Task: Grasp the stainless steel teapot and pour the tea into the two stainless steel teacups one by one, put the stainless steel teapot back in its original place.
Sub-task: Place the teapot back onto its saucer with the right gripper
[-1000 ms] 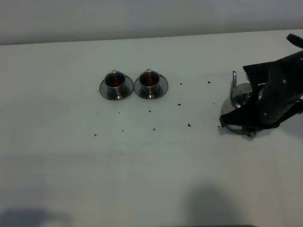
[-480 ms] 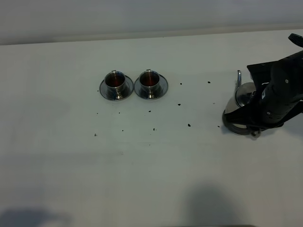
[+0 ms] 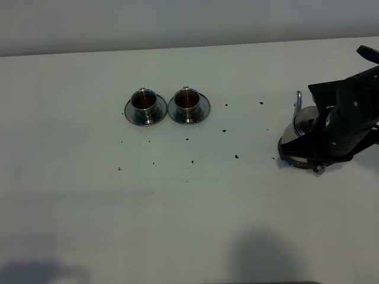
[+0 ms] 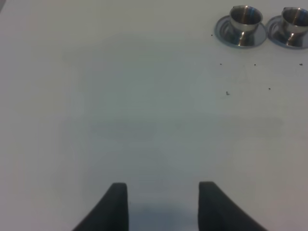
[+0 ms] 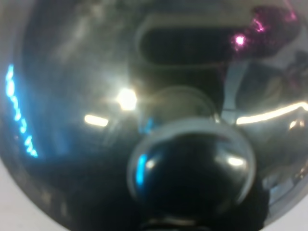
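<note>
The stainless steel teapot (image 3: pixel 299 123) stands at the far right of the table, spout (image 3: pixel 298 98) up and pointing left. My right gripper (image 3: pixel 320 152) covers its right side and holds it at the handle; its fingers are hidden. The right wrist view is filled by the pot's lid and knob (image 5: pixel 190 173). I cannot tell the wide saucer from the pot's base. The two teacups (image 3: pixel 144 102) (image 3: pixel 187 99) stand side by side on their saucers, with brown tea inside. They also show in the left wrist view (image 4: pixel 246 17) (image 4: pixel 294 18). My left gripper (image 4: pixel 163 202) is open and empty over bare table.
Small dark specks (image 3: pixel 236 157) lie scattered on the white table between the cups and the teapot. The table's far edge (image 3: pixel 189 48) runs along the back. The right arm reaches to the right border of the exterior view.
The right arm and the teapot have shifted slightly to the right, and the pot stands more upright. The cups and the left gripper have not moved.
</note>
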Robot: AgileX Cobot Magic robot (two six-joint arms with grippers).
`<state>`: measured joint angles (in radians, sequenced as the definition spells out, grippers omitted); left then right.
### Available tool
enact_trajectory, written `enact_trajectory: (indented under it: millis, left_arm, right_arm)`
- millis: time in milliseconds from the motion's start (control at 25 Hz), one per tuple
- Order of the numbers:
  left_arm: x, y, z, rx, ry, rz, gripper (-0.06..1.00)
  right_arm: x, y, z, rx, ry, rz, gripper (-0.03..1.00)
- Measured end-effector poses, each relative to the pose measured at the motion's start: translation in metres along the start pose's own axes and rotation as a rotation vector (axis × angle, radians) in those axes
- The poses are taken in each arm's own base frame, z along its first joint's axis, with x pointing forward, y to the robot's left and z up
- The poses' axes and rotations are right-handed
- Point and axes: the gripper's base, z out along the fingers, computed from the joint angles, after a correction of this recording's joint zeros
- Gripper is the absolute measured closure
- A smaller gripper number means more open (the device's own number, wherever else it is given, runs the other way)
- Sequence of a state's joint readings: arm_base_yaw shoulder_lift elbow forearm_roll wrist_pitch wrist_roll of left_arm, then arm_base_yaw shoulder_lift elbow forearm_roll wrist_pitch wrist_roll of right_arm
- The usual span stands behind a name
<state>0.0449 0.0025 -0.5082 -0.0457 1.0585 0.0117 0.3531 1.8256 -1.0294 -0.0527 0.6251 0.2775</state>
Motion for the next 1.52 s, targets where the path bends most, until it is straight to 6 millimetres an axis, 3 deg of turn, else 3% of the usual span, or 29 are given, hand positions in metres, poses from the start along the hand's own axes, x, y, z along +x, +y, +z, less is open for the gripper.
enact_trajectory:
  millis: [280,1520]
  left_arm:
    - [0.0,0.0,0.0,0.0,0.0,0.0,0.57]
    - [0.0,0.0,0.0,0.0,0.0,-0.001,0.57]
  right_arm:
    - [0.0079,-0.0013,0.0072,-0.006,-0.008,0.002,0.79]
    - [0.0036,-0.0005,0.0031,-0.003,0.0,-0.015,0.75]
